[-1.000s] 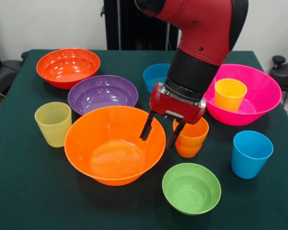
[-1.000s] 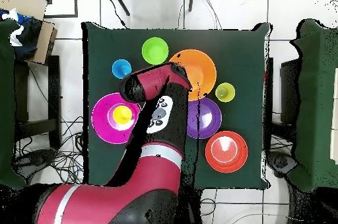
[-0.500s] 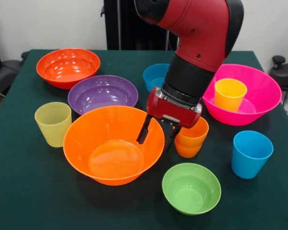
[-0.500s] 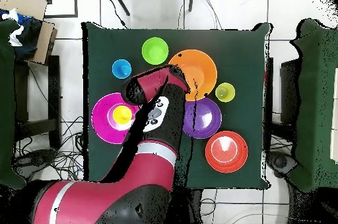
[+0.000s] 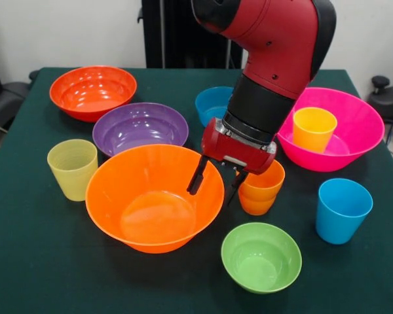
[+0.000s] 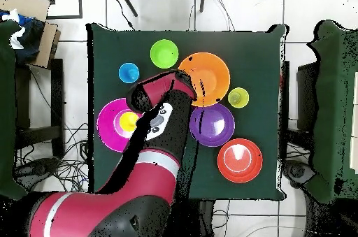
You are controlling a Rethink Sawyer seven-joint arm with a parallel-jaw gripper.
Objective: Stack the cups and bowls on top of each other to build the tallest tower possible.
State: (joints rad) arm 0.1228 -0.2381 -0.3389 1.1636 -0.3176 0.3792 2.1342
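Note:
My gripper (image 5: 215, 182) hangs open over the right rim of the large orange bowl (image 5: 150, 203), one finger inside the bowl and the other outside it, close to the orange cup (image 5: 262, 190). The hot pink bowl (image 5: 354, 124) holds the yellow cup (image 5: 313, 129). Loose on the table are the purple bowl (image 5: 139, 127), red-orange bowl (image 5: 92, 91), blue bowl (image 5: 211, 103), lime green bowl (image 5: 261, 256), sky blue cup (image 5: 341, 209) and pale ribbed cup (image 5: 72, 169). In the overhead view the arm covers the orange cup and blue bowl, beside the orange bowl (image 6: 208, 75).
The vessels stand on a dark green table (image 5: 33, 261). Overhead, a cardboard box (image 6: 31, 28) sits on a side stand to the left, and cables lie on the tiled floor (image 6: 77, 171).
The gripper has shifted slightly left along the orange bowl's rim, and that bowl has edged a little left. Finger spacing looks the same.

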